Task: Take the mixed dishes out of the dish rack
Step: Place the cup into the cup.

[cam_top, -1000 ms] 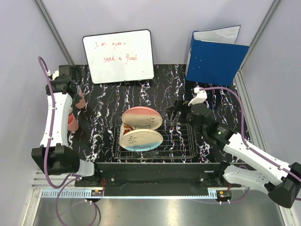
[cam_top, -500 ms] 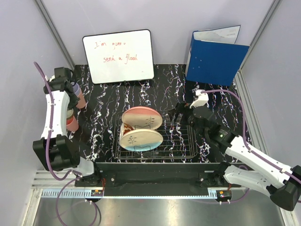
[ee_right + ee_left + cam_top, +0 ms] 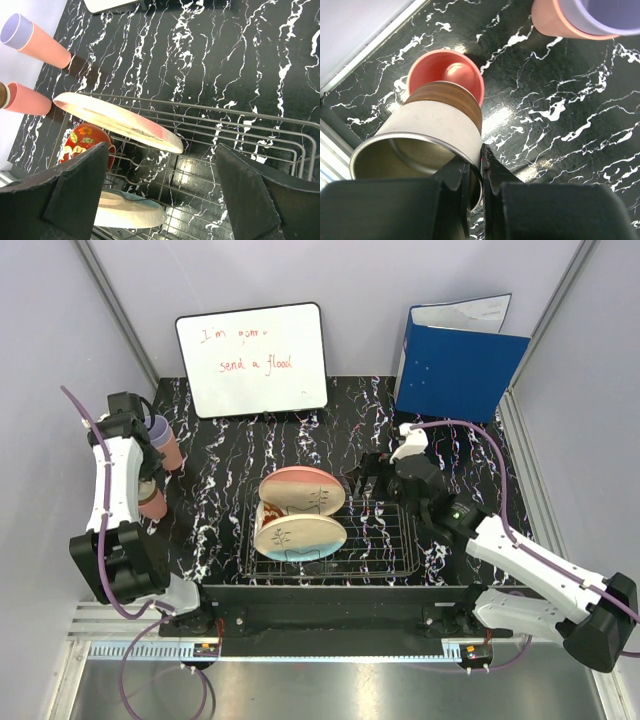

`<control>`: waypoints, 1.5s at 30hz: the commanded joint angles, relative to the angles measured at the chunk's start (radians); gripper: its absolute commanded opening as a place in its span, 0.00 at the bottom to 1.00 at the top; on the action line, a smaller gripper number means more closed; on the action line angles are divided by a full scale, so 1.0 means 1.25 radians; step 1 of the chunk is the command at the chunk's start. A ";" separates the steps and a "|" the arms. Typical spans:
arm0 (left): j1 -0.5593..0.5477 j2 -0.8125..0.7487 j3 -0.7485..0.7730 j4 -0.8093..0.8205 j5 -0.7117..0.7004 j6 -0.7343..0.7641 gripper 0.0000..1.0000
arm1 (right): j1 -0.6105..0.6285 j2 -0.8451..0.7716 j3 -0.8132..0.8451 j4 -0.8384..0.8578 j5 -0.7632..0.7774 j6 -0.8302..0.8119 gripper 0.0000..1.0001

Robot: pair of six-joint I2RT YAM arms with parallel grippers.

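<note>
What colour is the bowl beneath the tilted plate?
Red, flower-painted small round bowl; right wrist view.

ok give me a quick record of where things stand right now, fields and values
left hand: shut on the rim of the cream-and-brown cup, held over the pink tumbler
right hand: open, above the dish rack, near the upper plate
in rack: upper plate, lower plate, red patterned bowl partly hidden by the upper plate
off rack: pink tumbler and lavender-lined tumbler, on the table at left
</note>
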 commanded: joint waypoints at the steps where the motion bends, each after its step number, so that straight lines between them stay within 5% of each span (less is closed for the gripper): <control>1: 0.018 -0.015 -0.005 0.045 0.013 -0.017 0.00 | -0.003 0.005 0.037 -0.005 -0.021 0.011 0.94; 31: 0.066 0.072 0.033 0.057 0.077 -0.022 0.00 | -0.003 -0.046 -0.035 -0.005 -0.014 0.002 0.94; 39: 0.065 0.066 0.078 0.035 0.077 -0.017 0.47 | -0.002 -0.044 -0.040 -0.004 -0.013 0.000 0.94; 45: 0.065 0.036 0.171 -0.014 0.048 -0.034 0.65 | -0.003 -0.051 -0.050 0.000 -0.018 -0.003 0.94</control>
